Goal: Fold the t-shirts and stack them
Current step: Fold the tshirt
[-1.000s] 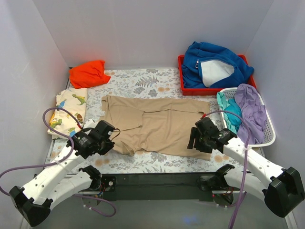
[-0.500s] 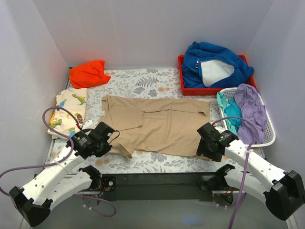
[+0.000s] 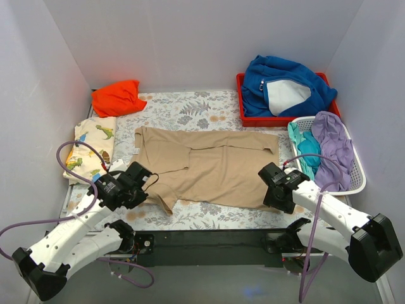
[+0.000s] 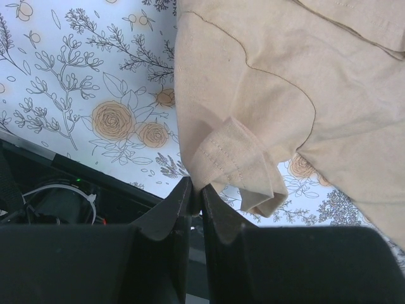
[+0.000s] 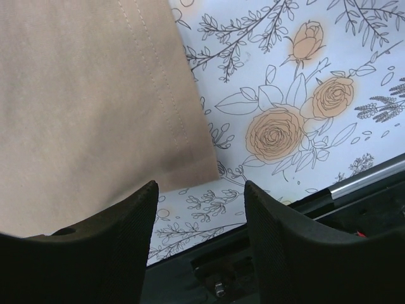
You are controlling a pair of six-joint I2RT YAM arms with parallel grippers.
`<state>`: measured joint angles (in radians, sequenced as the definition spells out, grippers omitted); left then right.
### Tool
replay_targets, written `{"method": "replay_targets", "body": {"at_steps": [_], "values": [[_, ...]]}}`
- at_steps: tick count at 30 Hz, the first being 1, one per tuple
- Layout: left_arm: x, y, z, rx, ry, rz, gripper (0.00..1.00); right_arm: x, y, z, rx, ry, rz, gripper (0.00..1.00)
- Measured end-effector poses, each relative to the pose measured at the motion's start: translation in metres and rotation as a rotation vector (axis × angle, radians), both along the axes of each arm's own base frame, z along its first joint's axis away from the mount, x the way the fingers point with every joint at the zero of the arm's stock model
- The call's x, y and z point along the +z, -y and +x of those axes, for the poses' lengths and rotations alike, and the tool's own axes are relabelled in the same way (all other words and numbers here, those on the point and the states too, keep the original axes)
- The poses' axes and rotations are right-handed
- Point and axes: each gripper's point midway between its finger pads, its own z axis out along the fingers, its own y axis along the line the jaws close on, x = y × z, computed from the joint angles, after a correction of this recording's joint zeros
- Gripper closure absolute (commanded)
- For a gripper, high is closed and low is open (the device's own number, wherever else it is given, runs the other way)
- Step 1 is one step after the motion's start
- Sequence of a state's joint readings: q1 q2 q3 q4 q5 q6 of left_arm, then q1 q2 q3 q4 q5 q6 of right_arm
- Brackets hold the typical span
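The tan shirt [image 3: 212, 168] lies spread flat in the middle of the table, collar end toward the left arm and hem toward the right, ready to be folded. It is thin, soft knit with stitched hems, and it creases readily; expect it to drape, not hold a shape. The left gripper [image 4: 195, 189] has its fingers pressed together on the near sleeve edge, which bunches into a small fold at the tips. The right gripper [image 5: 200, 190] has its fingers apart, one on each side of the near hem corner, which lies flat on the floral table cover [image 3: 190, 107]. The likely purpose is to lift both near corners together. The dinosaur shirt [image 3: 93, 149] sits folded at the left edge, well apart. The orange shirt [image 3: 116, 97] lies crumpled in the far left corner. On the right, a blue fleece [image 3: 281, 82] fills a red tray [image 3: 241, 101], beside a white basket [image 3: 357, 177] of other clothes.
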<state>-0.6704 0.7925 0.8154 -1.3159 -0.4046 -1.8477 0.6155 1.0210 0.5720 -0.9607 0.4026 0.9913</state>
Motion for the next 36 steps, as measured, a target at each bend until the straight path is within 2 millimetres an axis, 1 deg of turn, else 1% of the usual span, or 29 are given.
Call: {"method": "replay_targets", "body": {"at_steps": [12, 22, 23, 24, 25, 26, 27, 28, 29, 36], "values": [[0.003, 0.0, 0.0, -0.006, 0.012, -0.005, 0.9, -0.011, -0.006, 0.01, 0.006, 0.007, -0.004, 0.43], [0.01, -0.002, 0.002, -0.001, 0.028, 0.0, 0.9, -0.021, -0.024, 0.016, 0.01, 0.019, 0.083, 0.48], [0.011, -0.002, 0.003, 0.0, 0.032, 0.0, 0.9, -0.021, -0.024, 0.016, 0.01, 0.02, 0.087, 0.51], [0.012, -0.002, 0.003, 0.001, 0.036, 0.0, 0.9, -0.021, -0.025, 0.016, 0.011, 0.022, 0.091, 0.77], [0.013, -0.002, 0.004, 0.001, 0.038, 0.0, 0.9, -0.021, -0.027, 0.017, 0.014, 0.025, 0.1, 0.82], [0.013, -0.002, 0.004, 0.001, 0.039, -0.001, 0.9, -0.021, -0.028, 0.018, 0.016, 0.027, 0.104, 0.84], [0.013, -0.003, 0.003, 0.001, 0.04, -0.001, 0.9, -0.021, -0.028, 0.018, 0.015, 0.027, 0.104, 0.91], [0.013, -0.003, 0.003, 0.001, 0.04, -0.002, 0.9, -0.021, -0.028, 0.018, 0.015, 0.03, 0.105, 0.96], [0.013, -0.003, 0.003, 0.001, 0.04, -0.002, 0.9, -0.021, -0.028, 0.017, 0.016, 0.031, 0.108, 0.99], [0.013, -0.003, 0.003, 0.001, 0.041, -0.001, 0.9, -0.018, -0.03, 0.018, 0.02, 0.048, 0.128, 0.99]]}}
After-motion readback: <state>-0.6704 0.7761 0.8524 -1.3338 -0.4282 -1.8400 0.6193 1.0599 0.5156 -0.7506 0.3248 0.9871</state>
